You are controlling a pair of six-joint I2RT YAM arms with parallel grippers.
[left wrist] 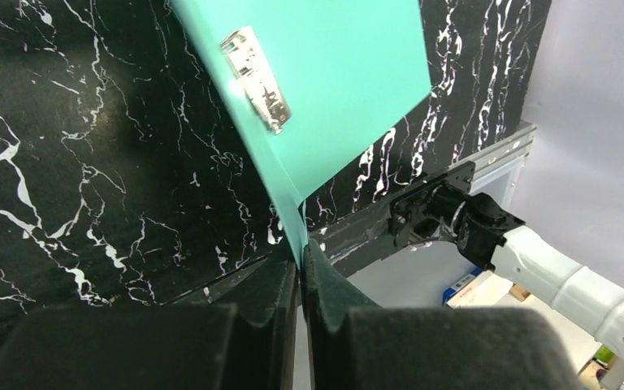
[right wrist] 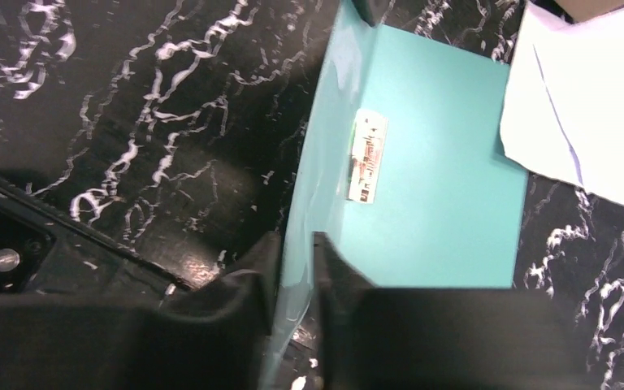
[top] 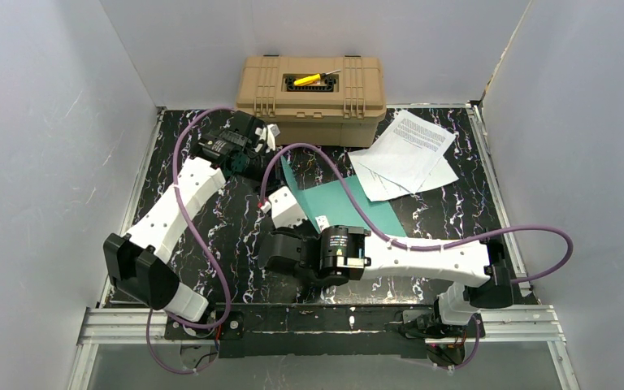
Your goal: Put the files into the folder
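Black marbled table (top: 447, 215) fills your workspace, with a tan toolbox (top: 313, 101) at its far edge. You see the teal folder (top: 349, 203) lying open at the centre, its left leaf lifted off the surface. Your left gripper (left wrist: 301, 268) is clamped tight on that leaf's far end. Your right gripper (right wrist: 295, 244) straddles the leaf's near end, one finger on each side; you cannot tell whether they press it. The files (top: 406, 154) lie overlapped at the far right, outside the folder, touching its far right corner.
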